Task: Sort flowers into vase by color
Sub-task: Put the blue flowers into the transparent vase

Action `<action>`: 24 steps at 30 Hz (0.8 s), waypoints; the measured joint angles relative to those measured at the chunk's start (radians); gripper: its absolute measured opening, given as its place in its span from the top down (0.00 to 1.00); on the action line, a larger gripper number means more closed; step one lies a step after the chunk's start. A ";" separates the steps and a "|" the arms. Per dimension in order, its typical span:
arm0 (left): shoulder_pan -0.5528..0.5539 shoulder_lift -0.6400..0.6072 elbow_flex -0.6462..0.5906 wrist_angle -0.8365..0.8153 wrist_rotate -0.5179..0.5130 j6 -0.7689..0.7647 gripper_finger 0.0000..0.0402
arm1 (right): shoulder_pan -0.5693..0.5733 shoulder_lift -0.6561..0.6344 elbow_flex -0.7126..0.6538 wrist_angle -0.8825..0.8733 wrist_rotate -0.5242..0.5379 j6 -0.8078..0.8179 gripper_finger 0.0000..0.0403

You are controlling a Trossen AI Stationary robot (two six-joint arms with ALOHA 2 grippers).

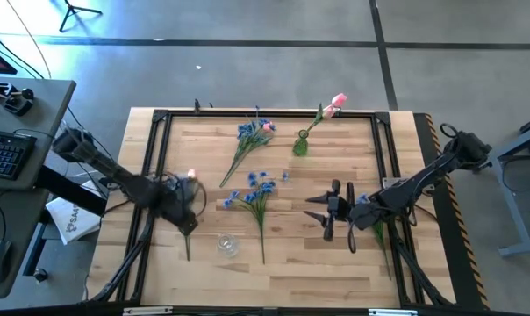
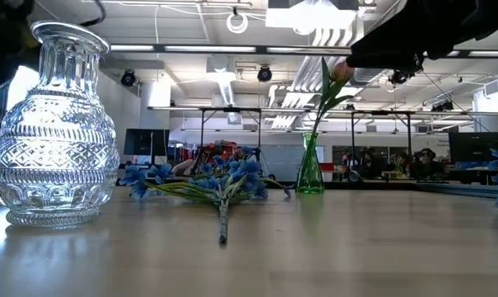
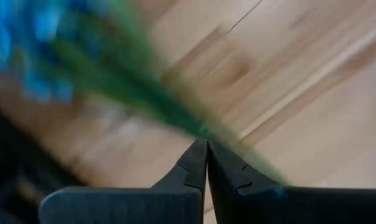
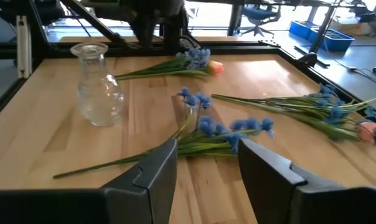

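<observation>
A light, springy blue flower stem (image 3: pixel 144 102) lies below the clenched, empty left gripper (image 3: pixel 206 149); the right gripper (image 4: pixel 206 162), parted and empty, is best closed mid-stem.

A white box (image 1: pixel 72 219) beside the bench's (image 1: pixel 282 263) left edge carries dark lettering, seen from above; it appears to begin "SA", though the rest cannot be made out. No other text, label or number is legible.
</observation>
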 joint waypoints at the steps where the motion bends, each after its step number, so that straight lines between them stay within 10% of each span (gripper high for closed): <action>1: -0.018 0.015 -0.013 0.000 0.028 -0.052 0.99 | 0.000 0.000 0.000 0.000 0.000 -0.001 0.59; 16: -0.070 0.054 -0.146 0.097 -0.104 -0.444 0.58 | 0.000 0.000 0.000 0.014 0.000 -0.028 0.59; 24: -0.056 0.054 -0.237 0.201 -0.129 -0.522 0.55 | 0.000 0.000 0.000 0.019 0.000 -0.028 0.59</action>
